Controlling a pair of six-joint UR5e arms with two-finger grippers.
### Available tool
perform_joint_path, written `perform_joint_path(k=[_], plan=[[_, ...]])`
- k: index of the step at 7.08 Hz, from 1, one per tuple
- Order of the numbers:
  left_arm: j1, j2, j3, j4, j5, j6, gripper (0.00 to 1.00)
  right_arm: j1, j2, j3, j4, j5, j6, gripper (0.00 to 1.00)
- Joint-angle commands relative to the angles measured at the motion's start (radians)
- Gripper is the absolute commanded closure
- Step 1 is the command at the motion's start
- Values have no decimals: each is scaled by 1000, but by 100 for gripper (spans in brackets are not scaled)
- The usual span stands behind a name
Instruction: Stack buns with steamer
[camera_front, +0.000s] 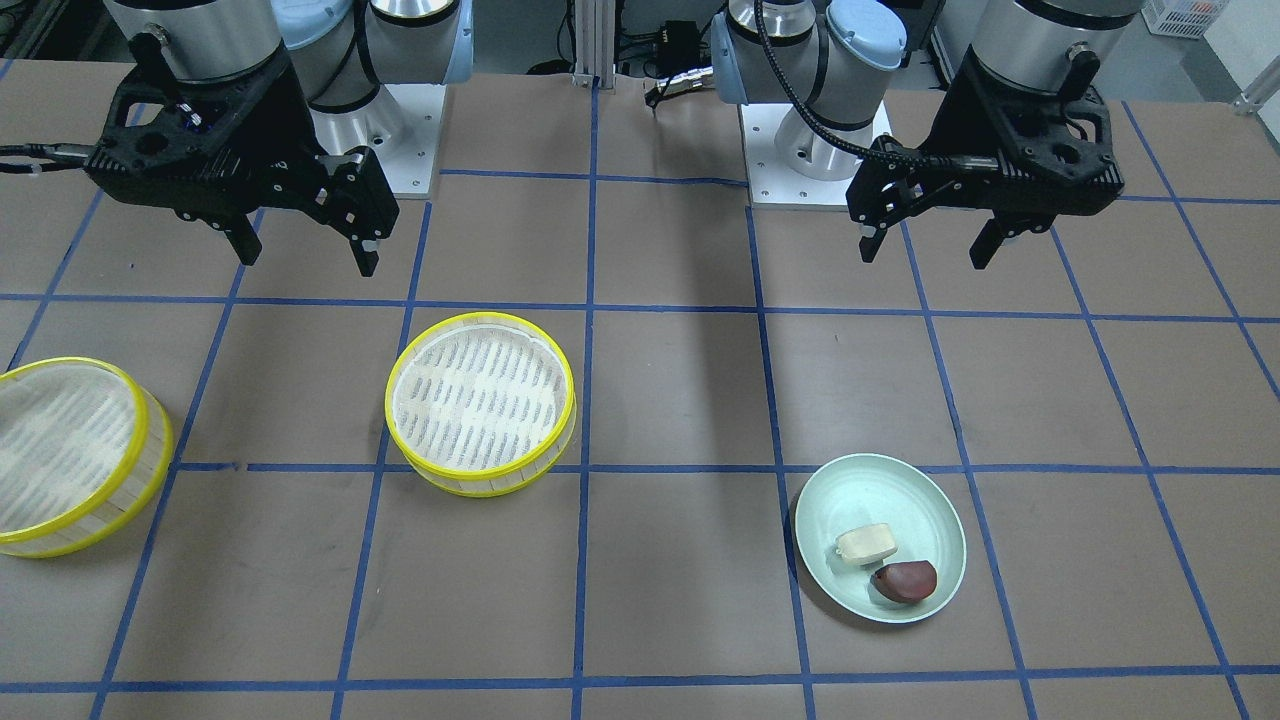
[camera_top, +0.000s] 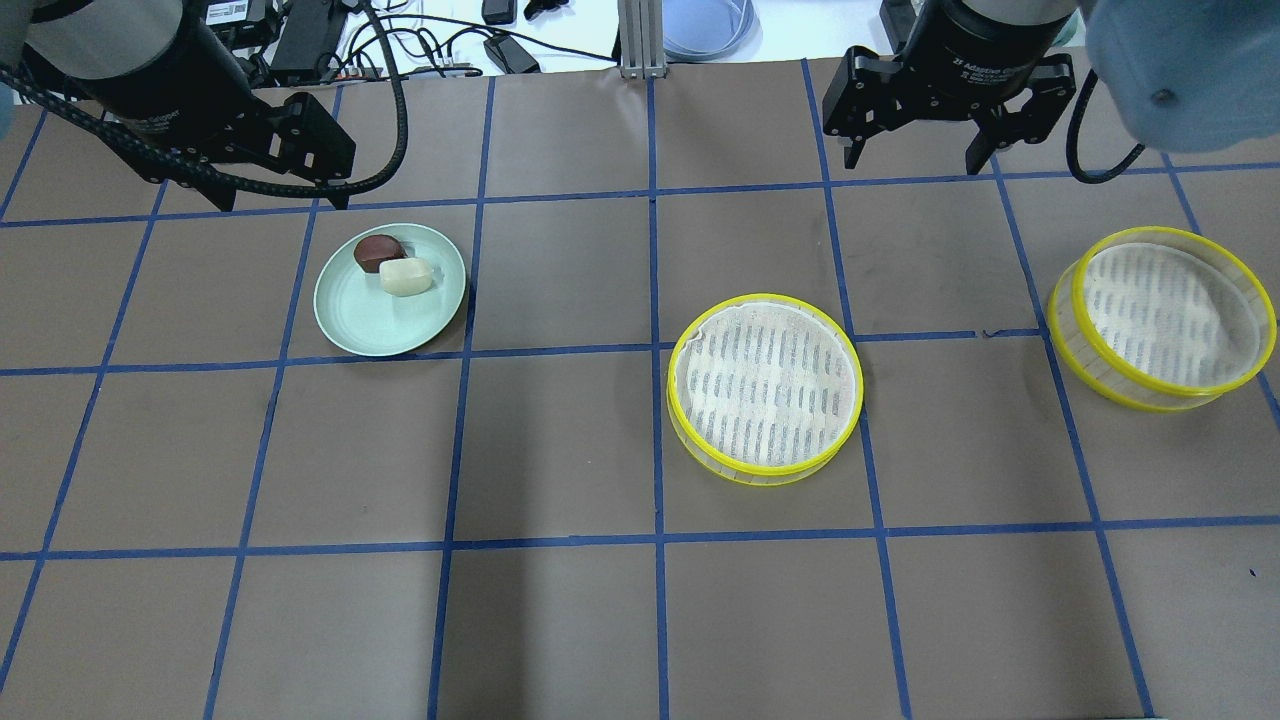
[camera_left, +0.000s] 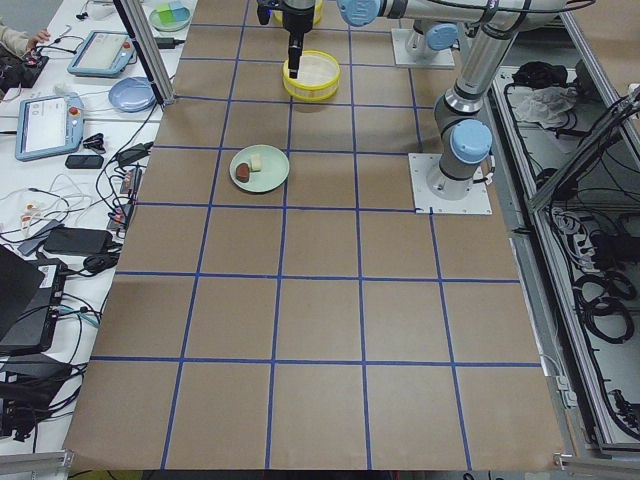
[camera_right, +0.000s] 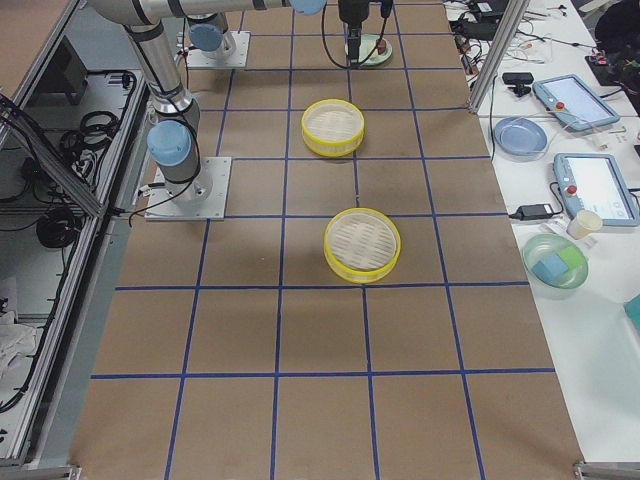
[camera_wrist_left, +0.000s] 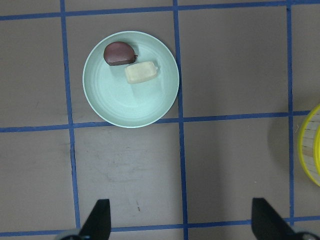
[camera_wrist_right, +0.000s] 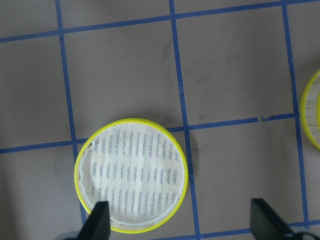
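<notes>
Two buns lie on a pale green plate (camera_front: 880, 490): a cream-yellow oblong one (camera_front: 866, 544) and a dark reddish-brown one (camera_front: 905, 581), touching. They also show in the left wrist view, cream (camera_wrist_left: 142, 72) and brown (camera_wrist_left: 119, 53). My left gripper (camera_front: 925, 250) hangs open and empty above the table, on the robot's side of the plate. A yellow-rimmed steamer basket (camera_front: 480, 400) stands mid-table, and a second one (camera_front: 65, 450) stands farther out on my right side. My right gripper (camera_front: 307, 262) is open and empty, high above the table between them, with the middle steamer (camera_wrist_right: 132, 175) below it.
The table is brown with a blue tape grid. Both robot bases (camera_front: 815, 150) stand at the table's robot-side edge. Tablets, cables and bowls lie on a side bench (camera_right: 580, 170) beyond the far edge.
</notes>
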Motion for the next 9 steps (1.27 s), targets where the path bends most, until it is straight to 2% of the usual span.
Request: perform_joint_path(k=[1,3,4,5,6,8,9], plan=[[2,-4,-3,0,-2,1,0,0,2,0,-2,0,-1,0],[14,-77,-31,69,0,-52,0,-35,11,-6,-38,-11,-14,0],[35,-147,-69,214,-5,-71,0,-108,16,-5,-43,-14,-20,0],[35,-216,-123,435,-9,-72,0,-211,16,0,-39,-15,-34,0],[38,-276,-150,523,0,-69,0,-297,26,5,-37,-20,-137,0],[52,-402,-151,574,1,-81,0,-464,71,34,-36,-18,-274,0],[54,-453,-151,603,6,-107,0,-552,110,58,-60,-72,-343,0]])
